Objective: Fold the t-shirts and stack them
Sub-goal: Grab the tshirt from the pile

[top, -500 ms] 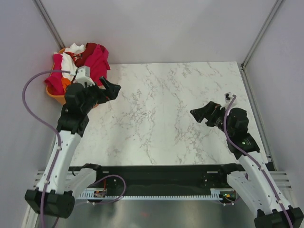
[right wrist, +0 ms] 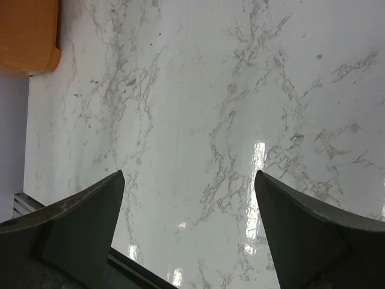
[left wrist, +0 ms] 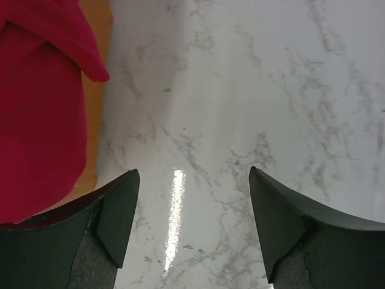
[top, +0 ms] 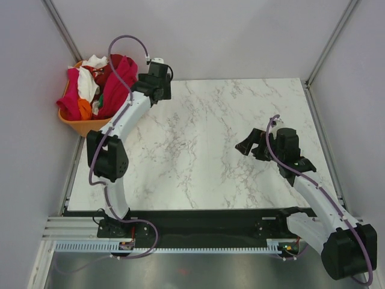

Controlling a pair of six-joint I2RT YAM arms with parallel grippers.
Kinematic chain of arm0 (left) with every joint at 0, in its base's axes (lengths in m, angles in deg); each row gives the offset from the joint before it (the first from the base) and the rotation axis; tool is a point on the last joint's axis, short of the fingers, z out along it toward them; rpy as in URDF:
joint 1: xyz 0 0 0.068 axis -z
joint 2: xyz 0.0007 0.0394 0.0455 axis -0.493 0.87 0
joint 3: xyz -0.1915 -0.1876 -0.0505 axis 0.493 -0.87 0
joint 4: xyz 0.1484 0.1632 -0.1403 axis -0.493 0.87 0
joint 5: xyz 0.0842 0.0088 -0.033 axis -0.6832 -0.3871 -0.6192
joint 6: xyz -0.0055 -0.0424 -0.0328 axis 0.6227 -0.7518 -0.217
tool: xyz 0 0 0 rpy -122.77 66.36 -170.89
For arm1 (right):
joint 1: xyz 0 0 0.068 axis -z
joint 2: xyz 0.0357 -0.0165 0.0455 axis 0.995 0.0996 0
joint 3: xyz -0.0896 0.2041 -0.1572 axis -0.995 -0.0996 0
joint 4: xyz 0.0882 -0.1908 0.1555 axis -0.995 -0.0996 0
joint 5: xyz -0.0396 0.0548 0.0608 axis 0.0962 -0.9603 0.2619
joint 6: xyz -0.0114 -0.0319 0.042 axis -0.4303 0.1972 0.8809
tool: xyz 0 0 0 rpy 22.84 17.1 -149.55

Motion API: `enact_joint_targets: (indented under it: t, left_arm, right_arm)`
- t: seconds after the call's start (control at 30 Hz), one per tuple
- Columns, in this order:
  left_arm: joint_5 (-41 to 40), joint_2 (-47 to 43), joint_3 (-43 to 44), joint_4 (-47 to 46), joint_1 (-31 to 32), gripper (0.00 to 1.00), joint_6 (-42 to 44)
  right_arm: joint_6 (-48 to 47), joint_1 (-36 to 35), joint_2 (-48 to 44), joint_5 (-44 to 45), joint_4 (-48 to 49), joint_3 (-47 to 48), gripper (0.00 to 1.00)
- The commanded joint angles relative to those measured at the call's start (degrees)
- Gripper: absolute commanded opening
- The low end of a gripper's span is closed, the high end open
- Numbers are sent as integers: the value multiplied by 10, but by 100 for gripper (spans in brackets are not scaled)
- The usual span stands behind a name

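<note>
The t-shirts [top: 99,84] lie in a crumpled heap in the orange basket [top: 81,125] at the table's far left corner: crimson red [top: 121,77], magenta [top: 71,99] and white [top: 89,85] cloth show. My left gripper [top: 157,91] hangs open just right of the heap, over bare marble. In the left wrist view the red shirt [left wrist: 36,108] drapes over the basket's wall [left wrist: 96,90], left of my empty left gripper [left wrist: 192,223]. My right gripper [top: 248,144] hovers open at the table's right-middle, and the right wrist view shows the right gripper [right wrist: 189,229] holding nothing.
The white marble table [top: 198,138] lies between the arms. Grey walls with metal corner posts [top: 60,27] close in the back and sides. A black rail [top: 198,226] runs along the near edge. The basket's corner [right wrist: 27,36] shows in the right wrist view.
My left arm has stretched out and swung its gripper from the basket's front up to the heap's right side. The right gripper has shifted slightly left.
</note>
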Motion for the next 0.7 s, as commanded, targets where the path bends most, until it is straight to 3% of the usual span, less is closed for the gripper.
enact_joint_targets:
  t: [0.0,0.13,0.27,0.67]
  left_arm:
    - [-209,52,59,83,23,80,76]
    - [-340,88,75,82,55,79,102]
    - [-421,110,62,81,56,79,118]
    - [-446,133,90,80,22,81,131]
  right_arm:
    - [-33,-1,-10,23,-2,30,98]
    - [-47,-1,-3,34,-11,32,98]
    - [-56,-1,13,31,-15,32,98]
    - [-63,-1,35,18,-11,28,98]
